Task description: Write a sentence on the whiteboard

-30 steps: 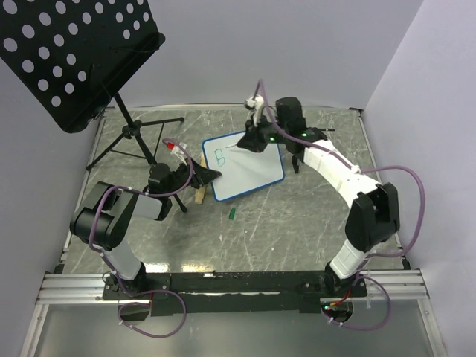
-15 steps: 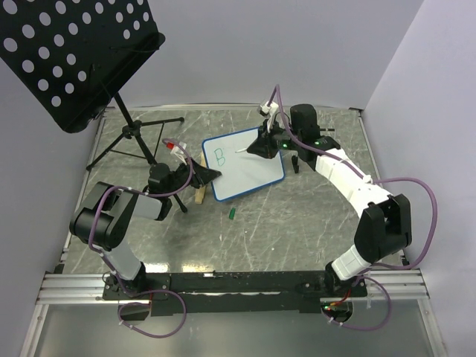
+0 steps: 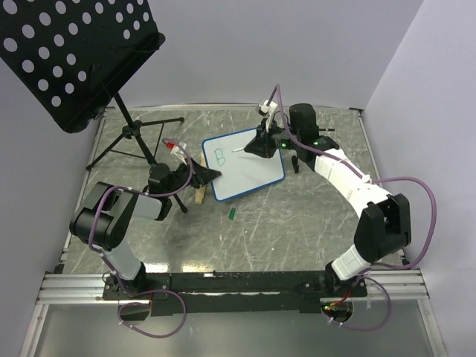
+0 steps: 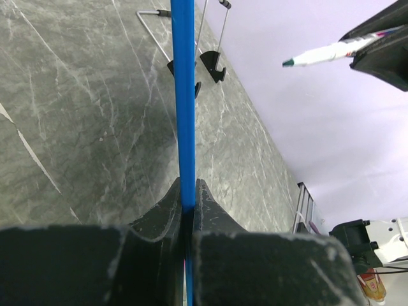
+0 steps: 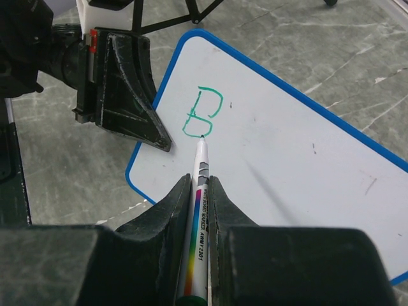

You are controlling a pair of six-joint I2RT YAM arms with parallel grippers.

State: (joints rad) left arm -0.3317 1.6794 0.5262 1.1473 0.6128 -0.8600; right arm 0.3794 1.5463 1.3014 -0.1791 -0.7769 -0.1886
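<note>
At the whiteboard (image 3: 253,167), its rim pinched by the closed left tool (image 4: 186,191), the right tool (image 5: 199,191) clasped a marker (image 5: 198,220) off the surface beside a lone green "B" (image 5: 203,113); writing had barely begun, the next letter apparently needing gentle touchdown.

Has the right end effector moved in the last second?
Yes. The right end effector shifted rightward along the whiteboard far edge, away from the green B.

You have a white whiteboard (image 3: 249,175) with a blue rim, bearing one green letter (image 3: 219,156). Your marker (image 5: 198,223) is white with a rainbow stripe; the tabletop (image 3: 297,216) is grey, veined white.
</note>
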